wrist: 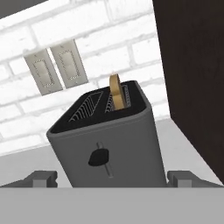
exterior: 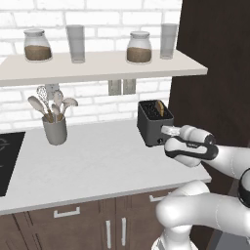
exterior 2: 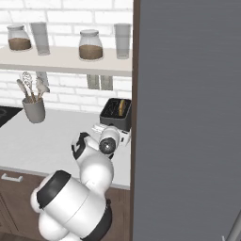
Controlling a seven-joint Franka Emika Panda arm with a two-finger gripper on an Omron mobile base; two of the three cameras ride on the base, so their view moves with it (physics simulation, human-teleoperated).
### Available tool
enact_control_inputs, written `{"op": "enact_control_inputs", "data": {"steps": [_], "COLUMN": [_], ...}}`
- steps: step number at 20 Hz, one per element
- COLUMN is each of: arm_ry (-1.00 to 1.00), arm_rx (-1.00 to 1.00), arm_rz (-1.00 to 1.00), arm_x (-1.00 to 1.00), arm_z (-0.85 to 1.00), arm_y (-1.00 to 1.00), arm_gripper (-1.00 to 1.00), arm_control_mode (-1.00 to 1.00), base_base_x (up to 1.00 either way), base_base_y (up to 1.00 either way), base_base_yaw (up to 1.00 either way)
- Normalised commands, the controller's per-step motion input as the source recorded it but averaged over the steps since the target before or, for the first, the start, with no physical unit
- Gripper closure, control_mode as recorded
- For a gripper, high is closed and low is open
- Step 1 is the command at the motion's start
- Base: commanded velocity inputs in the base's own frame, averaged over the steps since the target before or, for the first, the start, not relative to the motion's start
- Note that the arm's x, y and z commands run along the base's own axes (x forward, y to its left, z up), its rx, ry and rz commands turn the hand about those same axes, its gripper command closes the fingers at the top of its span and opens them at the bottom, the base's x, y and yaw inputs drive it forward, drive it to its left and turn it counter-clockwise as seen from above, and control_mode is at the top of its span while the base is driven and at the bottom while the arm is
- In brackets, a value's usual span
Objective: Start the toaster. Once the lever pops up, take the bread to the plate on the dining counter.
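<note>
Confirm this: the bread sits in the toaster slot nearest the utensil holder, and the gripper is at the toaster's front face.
Wrong slot. The hand view shows the bread in the toaster's slot beside the dark tall panel, away from the utensil holder. The gripper is at the front face, as said.

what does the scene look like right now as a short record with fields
toaster: small dark grey boxy toaster at the right end of the light grey counter, beside a dark wood panel
bread: tan-brown slice standing up out of the toaster's right slot
lever: dark knob on the front slit, roughly mid-height
gripper: two-finger gripper open, tips either side of the toaster's front, close to it
wall: two grey switch plates on white brick
other: grey utensil holder with spoons and whisk; shelf with jars and glasses
</note>
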Motion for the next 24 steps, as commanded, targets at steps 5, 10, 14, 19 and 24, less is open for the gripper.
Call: {"op": "enact_control_inputs", "data": {"steps": [5, 10, 14, 19, 24], "arm_ry": [-0.04, -0.02, 0.00, 0.00, 0.00], "arm_rx": [0.00, 0.00, 0.00, 0.00, 0.00], "arm_rz": [0.00, 0.00, 0.00, 0.00, 0.00], "arm_x": [0.00, 0.00, 0.00, 0.00, 0.00], "arm_z": [0.00, -0.03, 0.00, 0.05, 0.20], "arm_y": [0.00, 0.00, 0.00, 0.00, 0.00], "arm_gripper": [-1.00, -1.00, -1.00, -1.00, -1.00], "arm_control_mode": [-1.00, -1.00, -1.00, -1.00, -1.00], "base_base_x": [0.00, 0.00, 0.00, 0.00, 0.00], "base_base_y": [0.00, 0.00, 0.00, 0.00, 0.00], "base_base_yaw": [0.00, 0.00, 0.00, 0.00, 0.00]}}
